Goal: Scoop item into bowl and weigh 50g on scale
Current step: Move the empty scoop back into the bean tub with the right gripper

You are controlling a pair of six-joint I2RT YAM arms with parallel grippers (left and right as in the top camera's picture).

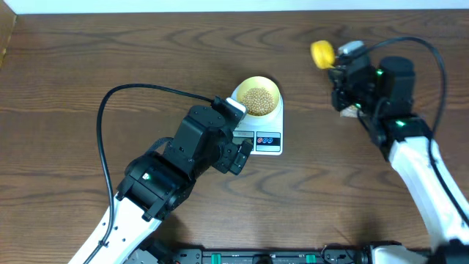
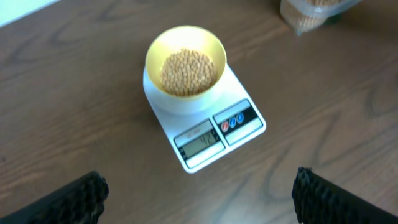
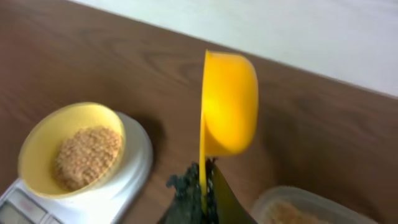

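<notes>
The pale-yellow bowl point(image 1: 258, 97) sits on the white scale point(image 1: 267, 139) and holds a heap of tan beans point(image 2: 188, 71). The bowl also shows in the left wrist view point(image 2: 185, 59) and the right wrist view point(image 3: 71, 146). The scale's display point(image 2: 200, 142) is lit but too blurred to read. My left gripper point(image 2: 199, 193) is open and empty, high above the table, at the scale's left edge. My right gripper point(image 3: 204, 190) is shut on the handle of the bright yellow scoop point(image 3: 229, 102), held on its side to the right of the scale point(image 1: 322, 53).
A clear plastic tub point(image 3: 311, 208) with more beans lies under the right arm, partly hidden in the overhead view point(image 1: 350, 50). It shows at the top right of the left wrist view point(image 2: 311, 12). The table's far edge point(image 1: 234, 9) runs along the top.
</notes>
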